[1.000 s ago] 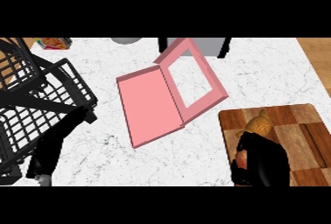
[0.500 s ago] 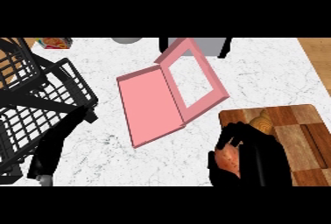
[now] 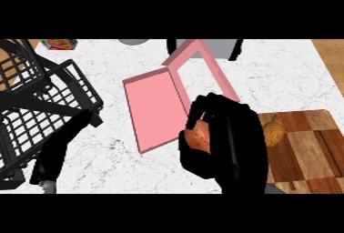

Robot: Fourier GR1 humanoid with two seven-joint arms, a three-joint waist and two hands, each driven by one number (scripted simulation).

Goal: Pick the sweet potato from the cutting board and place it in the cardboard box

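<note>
While the right hand [image 3: 225, 145] curled its fingers round the sweet potato [image 3: 199, 138], it hung over the white marble counter [image 3: 282, 77], between the wooden cutting board [image 3: 309, 145] and the near edge of the open pink box [image 3: 158, 111]. On the board's left edge lay a tan, knobby food item [image 3: 273, 132]. A black wire rack [image 3: 40, 104] filled the left side; the left hand [image 3: 57, 154] rested beside it, fingers straight.

White marble counter [image 3: 282, 77] bears pink box [image 3: 156, 111], cutting board [image 3: 310, 150], black wire rack [image 3: 40, 107].
</note>
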